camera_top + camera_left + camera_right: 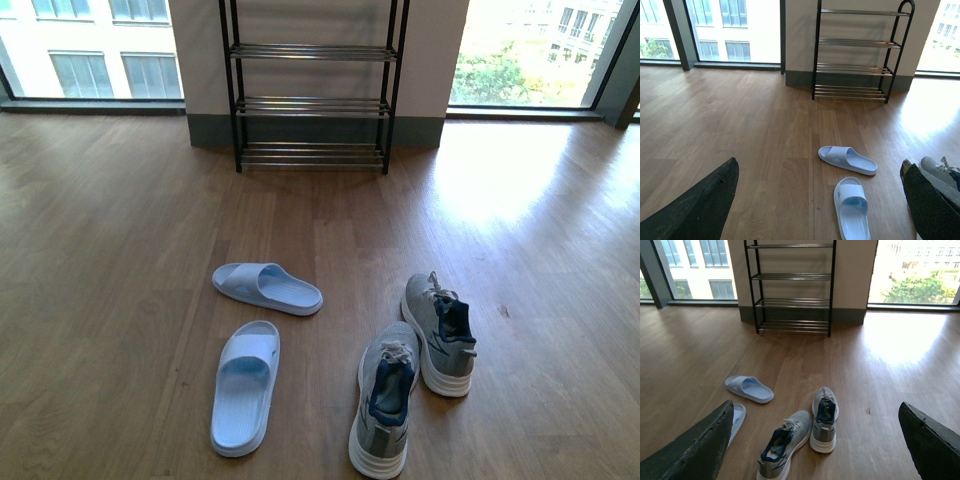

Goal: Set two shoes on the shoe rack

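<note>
L tool (818, 162) and R tool (815, 405) both spread wide; grey sneakers (438, 335) on floor (120, 250), well short of rack (312, 105).

Seemingly a home: wood floor (120, 250), tall windows (90, 45) either side of the shoe rack (312, 52), slippers (267, 287) in front of it.

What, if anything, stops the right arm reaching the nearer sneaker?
Probably nothing, so yes. The right claw is open, with the nearer sneaker on bare floor ahead of it. Only the other sneaker sits close beside it, which may crowd one finger.
</note>
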You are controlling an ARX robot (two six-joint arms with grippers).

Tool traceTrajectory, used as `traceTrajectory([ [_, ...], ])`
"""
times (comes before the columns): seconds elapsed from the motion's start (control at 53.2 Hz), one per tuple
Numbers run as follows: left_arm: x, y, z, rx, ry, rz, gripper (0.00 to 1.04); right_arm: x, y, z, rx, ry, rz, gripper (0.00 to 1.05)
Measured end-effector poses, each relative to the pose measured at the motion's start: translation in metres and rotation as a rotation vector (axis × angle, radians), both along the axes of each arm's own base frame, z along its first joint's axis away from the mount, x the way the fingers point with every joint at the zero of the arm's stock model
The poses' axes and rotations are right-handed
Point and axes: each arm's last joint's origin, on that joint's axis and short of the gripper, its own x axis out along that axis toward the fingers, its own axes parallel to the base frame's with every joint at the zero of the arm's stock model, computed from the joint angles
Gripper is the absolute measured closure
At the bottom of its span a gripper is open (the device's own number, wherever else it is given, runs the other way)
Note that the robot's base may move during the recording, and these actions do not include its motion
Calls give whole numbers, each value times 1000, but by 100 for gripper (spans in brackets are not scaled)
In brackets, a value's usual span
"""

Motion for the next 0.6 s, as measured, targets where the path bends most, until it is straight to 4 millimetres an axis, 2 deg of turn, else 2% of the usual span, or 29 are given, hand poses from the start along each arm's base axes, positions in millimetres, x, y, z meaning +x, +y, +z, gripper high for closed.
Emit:
traceTrajectory([
  [0.601, 0, 0, 0, 0, 0, 0, 9, 0, 0, 0, 0, 0, 0, 9],
])
